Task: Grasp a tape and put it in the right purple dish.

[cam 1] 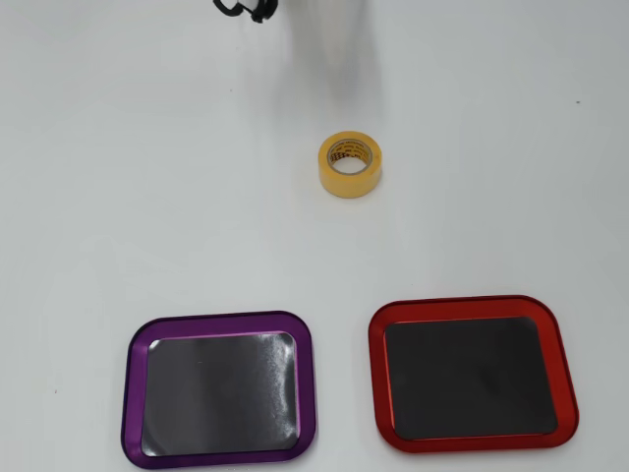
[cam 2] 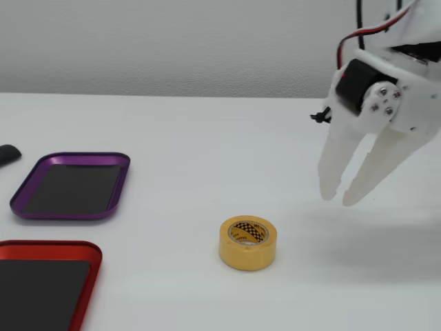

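Observation:
The tape (cam 1: 349, 164) is a small yellow roll lying flat on the white table, core hole up; in the fixed view it (cam 2: 248, 243) sits at the front centre. The purple dish (cam 1: 222, 387) is at the lower left of the overhead view and at the left in the fixed view (cam 2: 72, 185); its dark inside is bare. My gripper (cam 2: 340, 199) hangs in the air to the right of and above the tape, not touching it. Its white fingers (cam 2: 332, 165) point down with a narrow gap at the tips and hold nothing.
A red-rimmed tray (cam 1: 472, 372) of the same shape lies right of the purple dish in the overhead view and at the lower left of the fixed view (cam 2: 43, 284). A dark object (cam 2: 8, 154) lies at the left edge. Black cables (cam 1: 241, 9) show at the top.

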Robot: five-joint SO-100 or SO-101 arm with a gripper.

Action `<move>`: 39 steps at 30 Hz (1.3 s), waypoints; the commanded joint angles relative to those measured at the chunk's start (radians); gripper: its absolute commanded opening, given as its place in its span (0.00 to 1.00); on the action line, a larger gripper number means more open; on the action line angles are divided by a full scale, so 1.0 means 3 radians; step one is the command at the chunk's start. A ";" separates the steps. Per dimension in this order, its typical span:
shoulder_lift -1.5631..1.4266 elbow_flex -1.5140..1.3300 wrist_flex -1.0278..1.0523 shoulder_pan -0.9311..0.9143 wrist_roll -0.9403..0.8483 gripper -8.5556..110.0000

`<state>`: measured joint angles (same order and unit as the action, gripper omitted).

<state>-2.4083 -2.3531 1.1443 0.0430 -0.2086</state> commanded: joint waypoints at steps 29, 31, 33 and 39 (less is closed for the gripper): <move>0.2025 0.1089 -0.0542 0.0005 0.0133 0.23; 0.2025 0.0992 -0.0654 0.0005 0.0128 0.23; 0.2025 0.0885 -0.0736 0.0005 0.0123 0.23; 0.2030 0.0665 -0.0951 0.0005 0.0102 0.23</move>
<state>-1.7948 -2.1476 0.8882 0.0476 -0.1687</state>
